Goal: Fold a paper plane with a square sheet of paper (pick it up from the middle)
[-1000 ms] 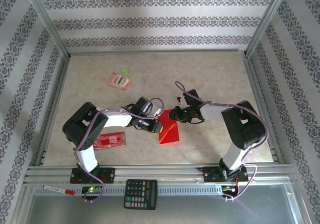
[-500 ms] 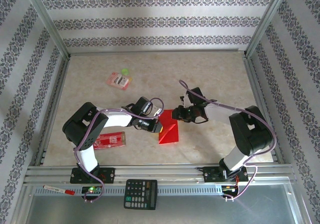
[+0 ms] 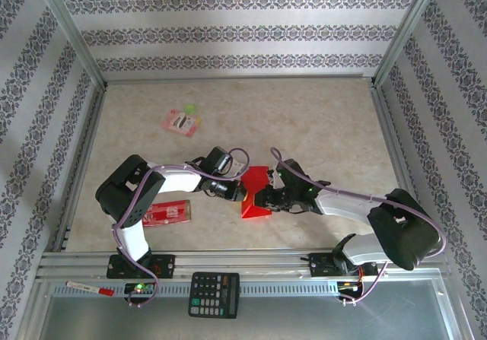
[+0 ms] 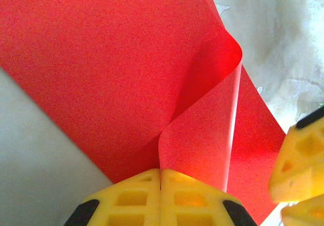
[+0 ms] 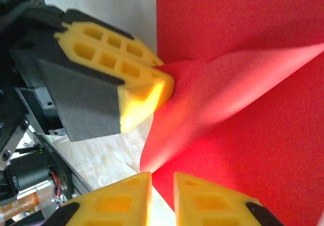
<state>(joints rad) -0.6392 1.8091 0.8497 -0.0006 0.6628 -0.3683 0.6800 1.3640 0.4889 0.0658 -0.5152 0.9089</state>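
We see left claw [image 4: 161, 173] pinched shut on the red paper sheet's [image 4: 91, 59] raised fold, right claw [image 5: 163, 184] slightly agape at its edge.

Red square sheet of paper [image 4: 101, 59], yellow left pincer [image 4: 161, 173], marbled beige table [image 3: 319, 119].

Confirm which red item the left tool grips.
The plain red sheet at centre, pinched in the left tool; the printed red packet lies flat, apart, by the left arm.

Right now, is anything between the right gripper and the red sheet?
Nothing visible. The right gripper sits at the red sheet's lifted edge, jaws slightly apart; the left gripper pinches the fold beside it.
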